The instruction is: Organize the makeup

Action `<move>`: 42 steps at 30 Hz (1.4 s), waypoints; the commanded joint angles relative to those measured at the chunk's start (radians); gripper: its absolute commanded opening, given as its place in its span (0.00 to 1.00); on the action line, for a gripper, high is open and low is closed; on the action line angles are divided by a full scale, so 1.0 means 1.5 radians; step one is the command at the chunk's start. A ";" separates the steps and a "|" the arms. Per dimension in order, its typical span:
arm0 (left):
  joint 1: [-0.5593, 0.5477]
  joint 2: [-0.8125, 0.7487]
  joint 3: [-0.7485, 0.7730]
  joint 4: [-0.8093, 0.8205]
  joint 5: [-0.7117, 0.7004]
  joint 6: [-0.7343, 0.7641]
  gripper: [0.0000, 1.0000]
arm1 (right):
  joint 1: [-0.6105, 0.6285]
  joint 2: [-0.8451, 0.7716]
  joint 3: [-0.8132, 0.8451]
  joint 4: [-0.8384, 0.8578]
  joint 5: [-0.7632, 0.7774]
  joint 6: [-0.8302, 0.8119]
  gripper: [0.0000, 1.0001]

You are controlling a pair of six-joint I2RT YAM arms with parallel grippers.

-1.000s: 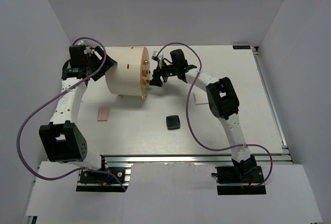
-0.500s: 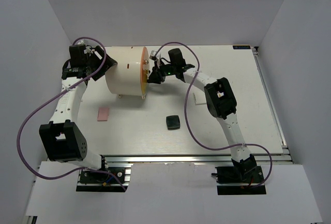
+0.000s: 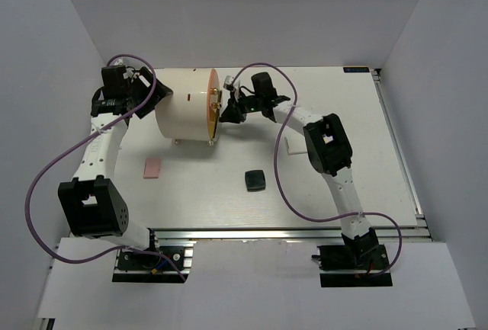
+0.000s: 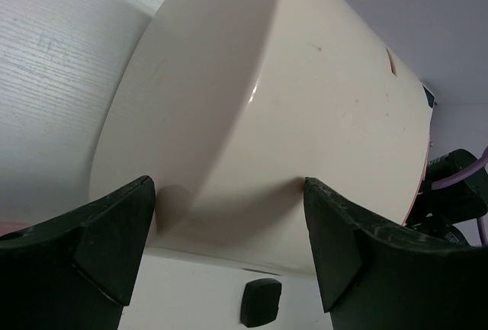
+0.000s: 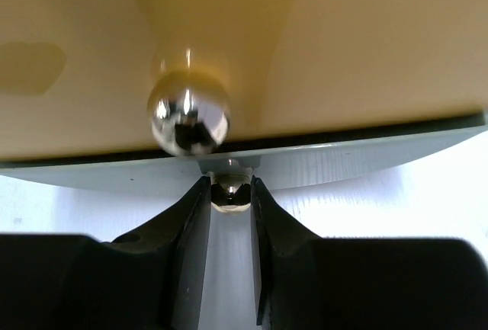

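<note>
right hand at cylinder front | pink pad, dark compact on table

We see a robot lab, white table boxed by plain white panels, aluminium rail.

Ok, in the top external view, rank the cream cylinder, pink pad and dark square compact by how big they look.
1. Cream cylinder, by far the largest.
2. Pink pad and dark square compact look close in size; the pad seems slightly longer, but I would not rank them firmly.
</note>
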 commanded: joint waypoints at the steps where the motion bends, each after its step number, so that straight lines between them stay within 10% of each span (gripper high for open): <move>1: 0.003 0.008 0.006 -0.016 -0.006 0.004 0.88 | -0.032 -0.050 -0.038 -0.010 0.008 -0.025 0.20; 13: 0.012 0.010 0.000 -0.008 -0.008 0.004 0.88 | -0.070 -0.156 -0.205 0.005 0.007 -0.058 0.22; 23: 0.046 0.022 0.127 -0.069 -0.055 0.038 0.90 | -0.074 -0.218 -0.207 -0.002 -0.019 -0.053 0.88; 34: 0.082 -0.112 -0.074 -0.136 -0.220 -0.033 0.85 | -0.111 -0.413 -0.394 0.031 0.197 -0.036 0.89; 42: 0.082 -0.190 -0.263 -0.120 -0.214 0.026 0.86 | -0.220 -0.516 -0.470 0.001 0.042 -0.011 0.89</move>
